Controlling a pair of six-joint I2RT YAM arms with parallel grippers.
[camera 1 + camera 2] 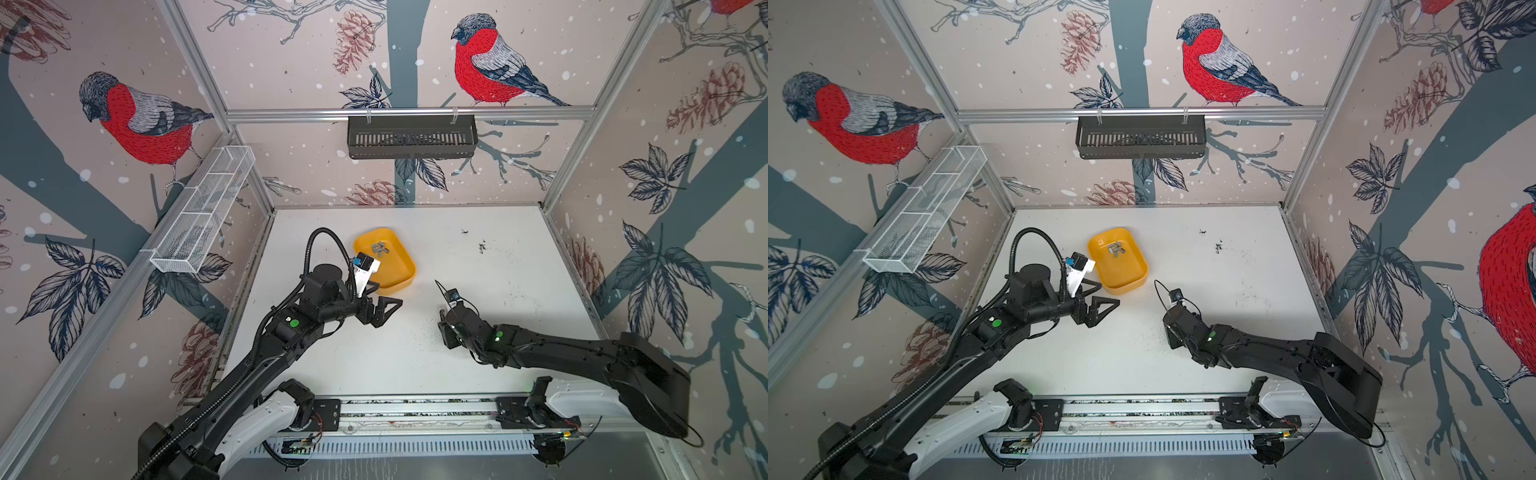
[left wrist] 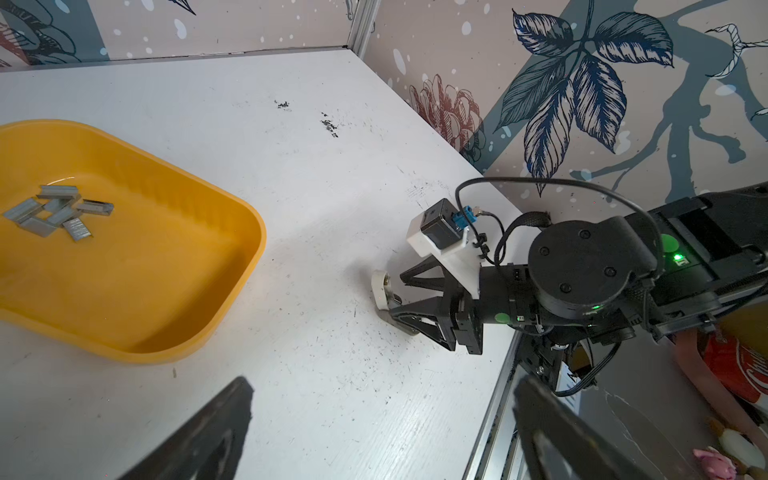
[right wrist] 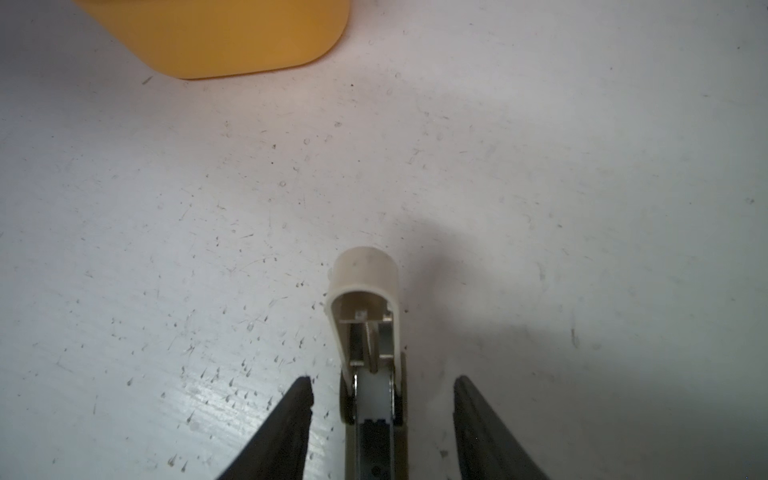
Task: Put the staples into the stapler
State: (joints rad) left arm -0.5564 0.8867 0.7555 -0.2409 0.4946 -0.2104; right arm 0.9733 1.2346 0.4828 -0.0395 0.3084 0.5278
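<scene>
The right gripper (image 3: 383, 380) stands parted around a cream mini stapler (image 3: 365, 316) on the white table (image 3: 582, 166), with a gap on each side. The stapler's top is raised, its front is cut off by the frame, and both top views hide it beneath the arm. The staples (image 2: 58, 210) lie heaped in the yellow tray (image 2: 249, 249). The left gripper (image 2: 380, 395), spread wide and empty, hovers nearby.

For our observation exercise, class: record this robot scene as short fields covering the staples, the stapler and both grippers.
staples: short silvery-grey metal strips heaped in yellow plastic tray
stapler: small cream stapler, lid raised, on white table
right gripper: open, jaws either side of stapler, not touching
left gripper: open, empty, near tray
</scene>
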